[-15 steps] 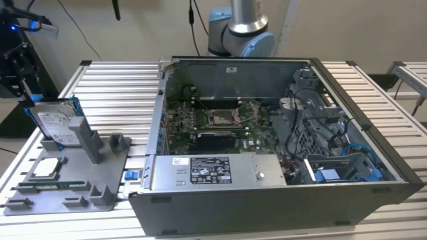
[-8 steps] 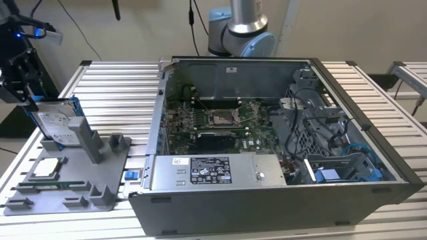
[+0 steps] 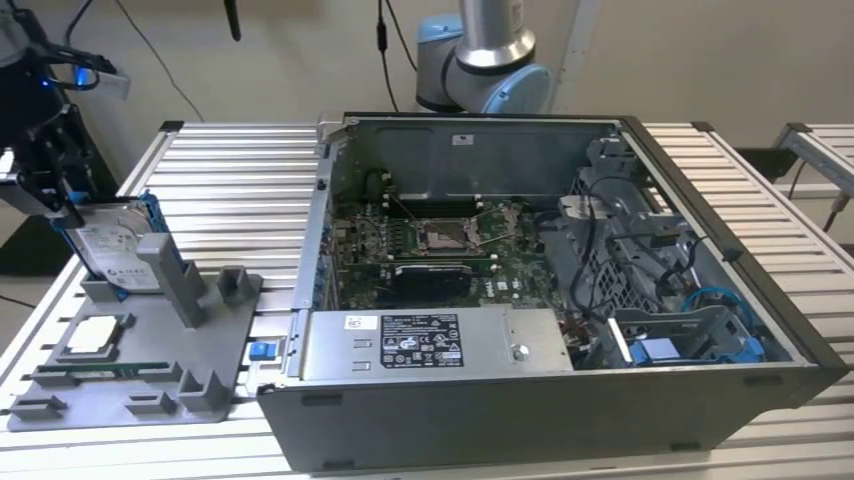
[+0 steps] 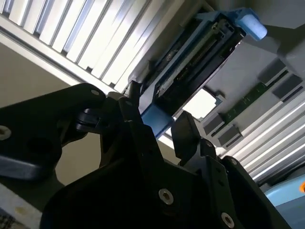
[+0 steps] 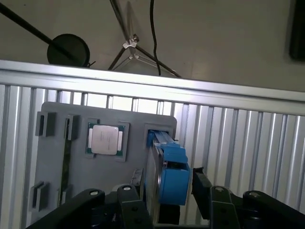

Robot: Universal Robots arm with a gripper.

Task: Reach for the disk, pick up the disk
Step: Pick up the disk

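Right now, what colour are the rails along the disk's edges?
The rails are blue, on the silver disk; clearest in the first wrist view.

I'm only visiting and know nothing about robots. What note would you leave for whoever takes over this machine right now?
The disk stands on edge in its slot in the grey holder tray, at the exterior view's left of the open computer case.
The gripper is at the disk's blue-railed top end; it is open, not gripping the disk.
Done: the reach. Left: the disk is not yet lifted.
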